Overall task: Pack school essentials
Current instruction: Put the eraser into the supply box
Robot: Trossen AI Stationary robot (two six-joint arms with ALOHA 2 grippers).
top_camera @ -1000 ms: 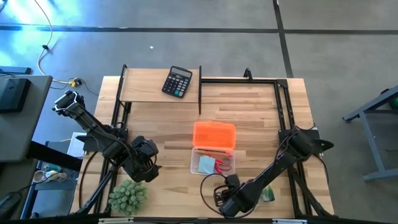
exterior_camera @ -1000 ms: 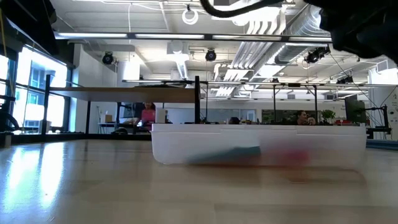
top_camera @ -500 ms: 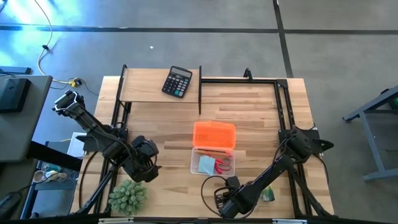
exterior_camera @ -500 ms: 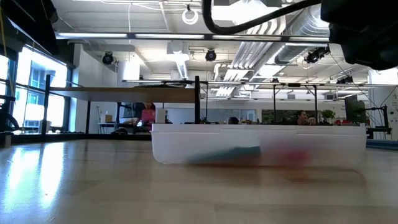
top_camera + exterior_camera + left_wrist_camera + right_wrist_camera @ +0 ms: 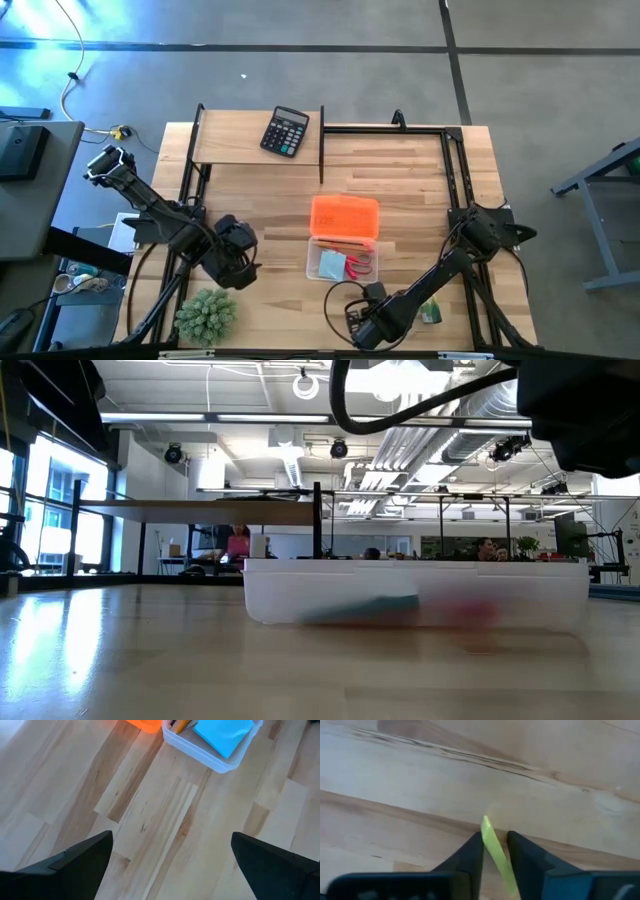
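The right gripper [image 5: 495, 851] is closing on a thin yellow-green strip [image 5: 495, 849] near the clear box [image 5: 342, 262]; the strip's lower end is hidden between the jaws. The left gripper [image 5: 170, 862] stands wide open beside the box.

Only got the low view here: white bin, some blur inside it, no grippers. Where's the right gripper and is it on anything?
Observer: Right gripper is down at the table's near edge, in front of the white bin. Its wrist view shows the fingers closing on a thin yellow-green strip.
Operator: Left arm?
Observer: Left gripper hovers open above bare wood, to the bin's left, holding nothing.
Operator: What's the blur in the bin?
Observer: A light-blue notepad and red-handled scissors; an orange lid lies against the bin's far side.
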